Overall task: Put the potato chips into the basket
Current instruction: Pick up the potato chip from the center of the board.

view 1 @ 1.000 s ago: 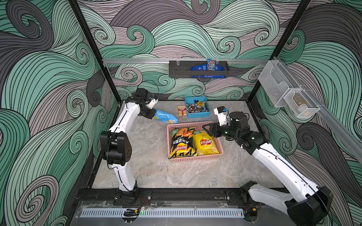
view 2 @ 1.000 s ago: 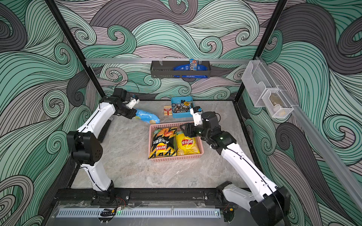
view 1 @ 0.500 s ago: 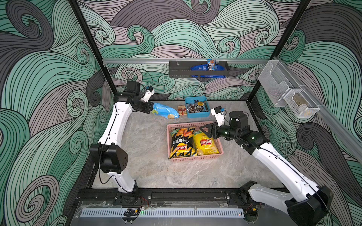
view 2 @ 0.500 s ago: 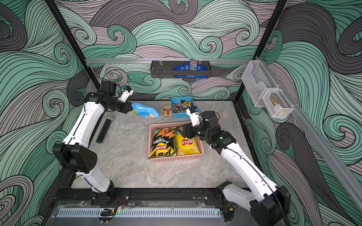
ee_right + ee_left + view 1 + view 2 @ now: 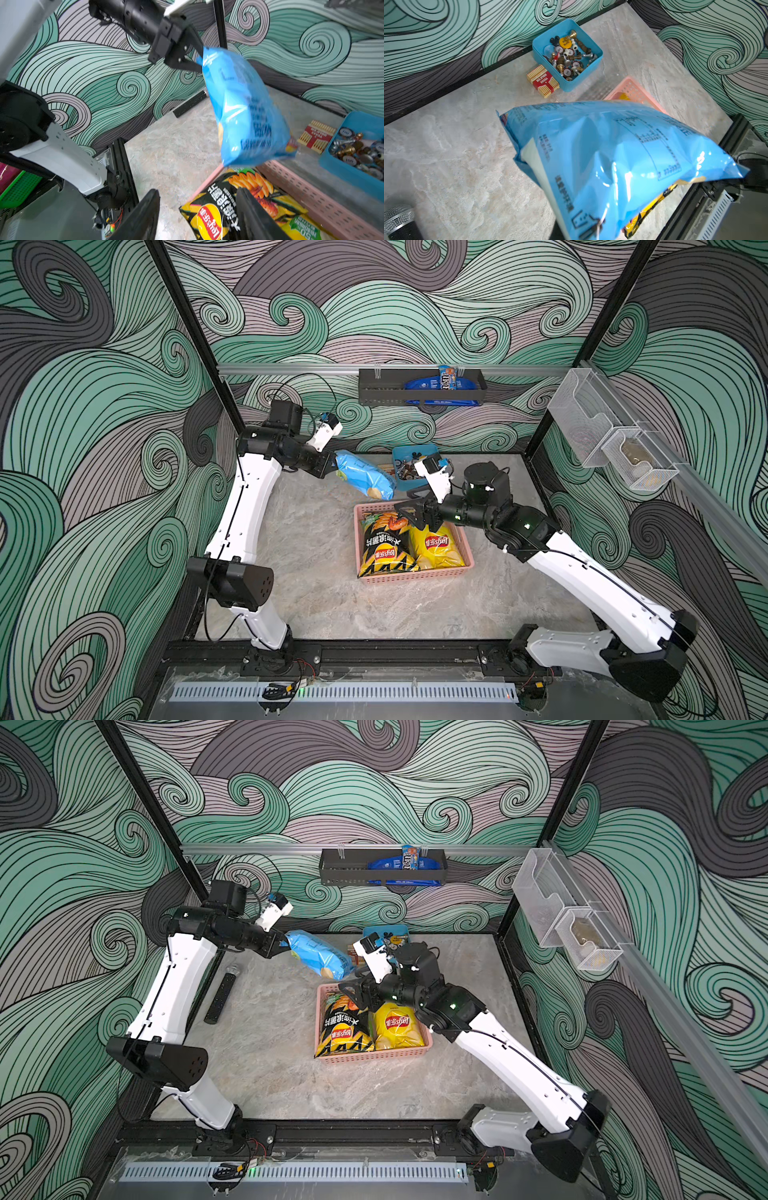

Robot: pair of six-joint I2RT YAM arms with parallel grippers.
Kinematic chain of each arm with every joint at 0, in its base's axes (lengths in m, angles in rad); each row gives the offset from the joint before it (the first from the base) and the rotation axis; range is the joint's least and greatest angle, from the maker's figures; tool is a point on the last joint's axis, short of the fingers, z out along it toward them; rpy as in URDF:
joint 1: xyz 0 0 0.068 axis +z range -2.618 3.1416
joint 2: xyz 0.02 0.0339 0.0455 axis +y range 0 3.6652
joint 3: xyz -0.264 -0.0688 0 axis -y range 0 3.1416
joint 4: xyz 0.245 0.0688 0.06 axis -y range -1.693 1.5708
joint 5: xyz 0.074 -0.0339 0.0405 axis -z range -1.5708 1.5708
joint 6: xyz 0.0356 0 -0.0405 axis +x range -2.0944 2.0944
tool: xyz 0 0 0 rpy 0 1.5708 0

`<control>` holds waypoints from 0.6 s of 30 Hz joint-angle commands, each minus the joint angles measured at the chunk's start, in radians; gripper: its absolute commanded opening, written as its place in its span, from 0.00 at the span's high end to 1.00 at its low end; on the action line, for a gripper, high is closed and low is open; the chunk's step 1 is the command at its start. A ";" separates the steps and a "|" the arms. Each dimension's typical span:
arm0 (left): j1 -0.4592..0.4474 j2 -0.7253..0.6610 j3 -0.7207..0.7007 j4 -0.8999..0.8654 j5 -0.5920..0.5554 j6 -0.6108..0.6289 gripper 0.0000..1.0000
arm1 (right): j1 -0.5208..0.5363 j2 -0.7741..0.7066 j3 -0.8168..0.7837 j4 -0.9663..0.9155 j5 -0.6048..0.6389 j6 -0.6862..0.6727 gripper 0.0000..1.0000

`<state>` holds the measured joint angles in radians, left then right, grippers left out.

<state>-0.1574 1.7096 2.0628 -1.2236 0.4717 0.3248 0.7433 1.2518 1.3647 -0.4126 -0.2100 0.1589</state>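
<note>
A light blue bag of potato chips [image 5: 363, 479] [image 5: 320, 955] hangs tilted in the air just behind the basket's far left corner. My left gripper [image 5: 332, 463] [image 5: 199, 60] is shut on the bag's top seam. In the left wrist view that bag [image 5: 623, 162] hides the jaws. The pink basket [image 5: 415, 577] [image 5: 374, 1054] holds a black-and-yellow bag [image 5: 384, 547] and a yellow bag [image 5: 436, 547], lying side by side. Above the basket's far edge my right gripper [image 5: 409, 516] [image 5: 197, 216] stands open and empty, over the black-and-yellow bag [image 5: 218, 212].
A blue tray of metal bits [image 5: 581, 81] and a red-and-cream box [image 5: 543, 83] sit behind the basket. A black microphone [image 5: 220, 998] lies by the left wall. A dark rack [image 5: 419, 391] hangs on the back wall, clear bins [image 5: 598, 435] on the right wall.
My left arm has lifted the light blue bag off the table and carried it right, towards the basket. The right gripper has shifted slightly left over the basket, still open.
</note>
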 commanded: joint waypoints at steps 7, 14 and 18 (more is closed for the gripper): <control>-0.057 -0.068 -0.048 -0.016 0.011 0.016 1.00 | 0.093 0.163 0.136 -0.134 0.261 -0.078 0.39; -0.081 -0.075 -0.063 -0.012 0.013 0.015 1.00 | 0.141 0.249 0.204 -0.135 0.439 -0.136 0.42; -0.091 -0.081 -0.079 -0.013 0.006 0.024 1.00 | 0.163 0.286 0.241 -0.135 0.527 -0.179 0.43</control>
<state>-0.2340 1.6638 1.9896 -1.2346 0.4675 0.3309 0.8925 1.5261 1.5658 -0.5526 0.2127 0.0238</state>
